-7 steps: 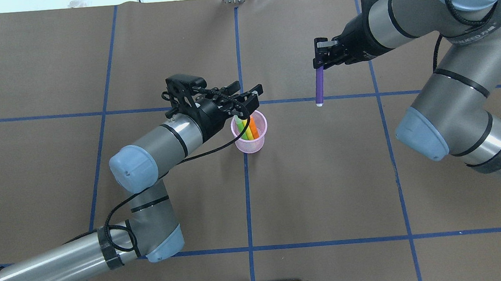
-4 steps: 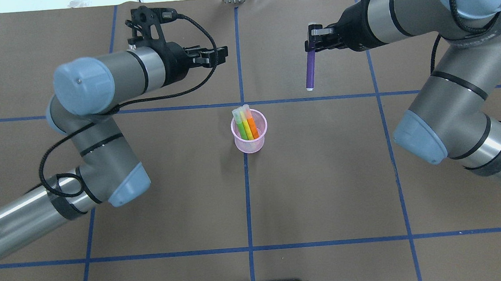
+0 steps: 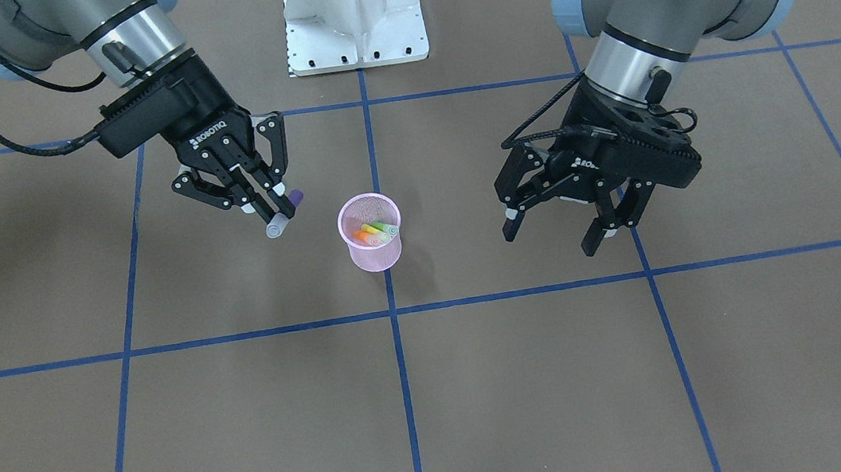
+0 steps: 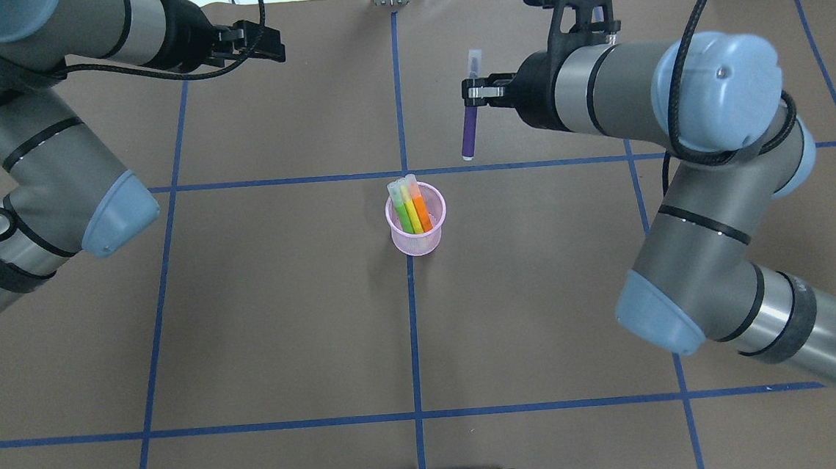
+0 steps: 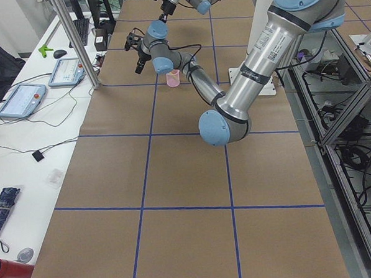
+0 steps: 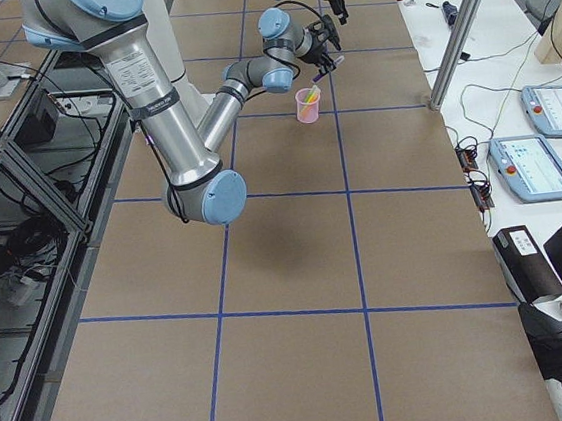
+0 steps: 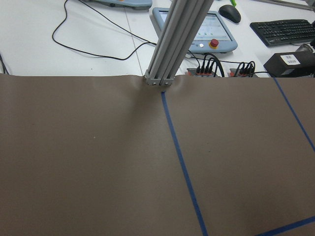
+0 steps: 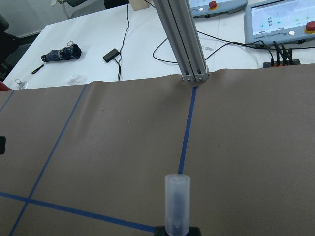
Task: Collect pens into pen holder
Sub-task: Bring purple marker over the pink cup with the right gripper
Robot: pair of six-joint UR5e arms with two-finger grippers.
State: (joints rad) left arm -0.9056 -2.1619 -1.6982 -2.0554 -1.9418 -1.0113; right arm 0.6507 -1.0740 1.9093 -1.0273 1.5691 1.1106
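The brown papered tabletop [image 4: 283, 310] carries only one loose thing, the pen holder [image 4: 419, 246], which stands upright about at its middle, on the blue centre line. The left arm hangs back toward the far left corner, and the left gripper [image 3: 549, 240] is spread wide with nothing in it. The right gripper [image 4: 468, 92] is pinched on the purple pen [image 4: 468, 124] just under its pale cap. It holds the pen in the air a little beyond the holder, toward the far edge and slightly to the robot's right.

The green pen [image 4: 402, 212], yellow pen [image 4: 412, 214] and orange pen [image 4: 422, 211] lean together inside the cup, caps above the rim.

I judge the purple pen light, stiff and smooth, so a two-finger pinch near one end may let it swing or slip; a hold closer to mid-body would be steadier. The mesh cup looks very light and would tip at a nudge, so the pen should come in from above, into the free side.

The pads' contact on the pen is hidden behind the fingers. The right wrist view shows only the cap, not the cup. The left wrist view shows bare paper. How high the pen's lower end hangs over the rim I cannot tell.
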